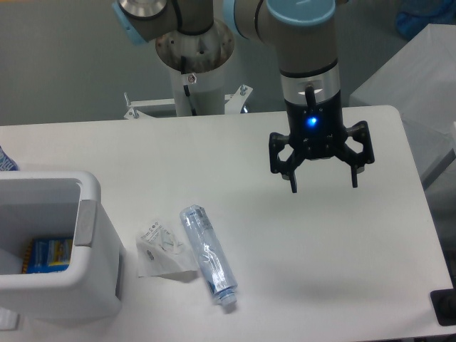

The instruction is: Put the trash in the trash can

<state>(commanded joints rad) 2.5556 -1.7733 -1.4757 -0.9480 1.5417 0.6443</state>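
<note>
A clear, slightly crushed plastic bottle (pixel 208 254) lies on the white table, its cap end toward the front edge. Touching its left side is a crumpled white wrapper (pixel 162 250) with small black print. The white trash can (pixel 87 235) stands at the front left, with a grey panel on its right wall and a blue and yellow item inside. My gripper (pixel 324 183) hangs open above the table's right half, well to the right of the bottle and higher up. Nothing is between its fingers.
The arm's base column (pixel 194 60) rises behind the table's far edge. A grey surface (pixel 420 85) stands past the right edge. A dark object (pixel 445 306) sits at the front right corner.
</note>
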